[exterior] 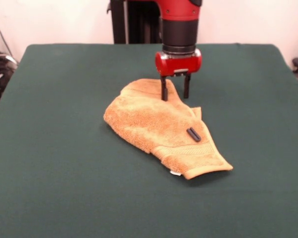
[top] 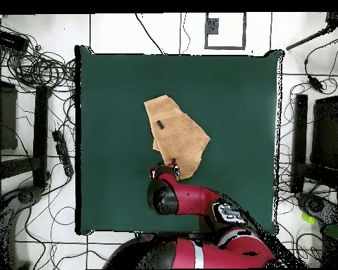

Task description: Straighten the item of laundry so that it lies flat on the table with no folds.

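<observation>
Front view: spread gripper (exterior: 175, 93) over the towel's (exterior: 161, 128) far end.
Towel's long axis runs near-right across the table (exterior: 50, 148) (folds remain).

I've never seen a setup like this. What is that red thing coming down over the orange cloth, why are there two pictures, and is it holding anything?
The red and black thing is a robot arm. At its end sits its gripper, a simple hand with two dark fingers, spread apart here. One finger comes down onto the far end of the towel; the other stands just past the towel's edge. Nothing is clamped between them, so the arm holds nothing.

Both pictures show the same moment. One camera looks across the table toward the robot. The other looks straight down from above, with the robot at the bottom, so directions are turned half round between them.

On the green table lies a golden-orange towel, rumpled and folded over itself rather than flat, with a ribbed band near one end. A small black cylinder rests on top of it. Around the table, on the floor, the overhead view shows cables.
</observation>
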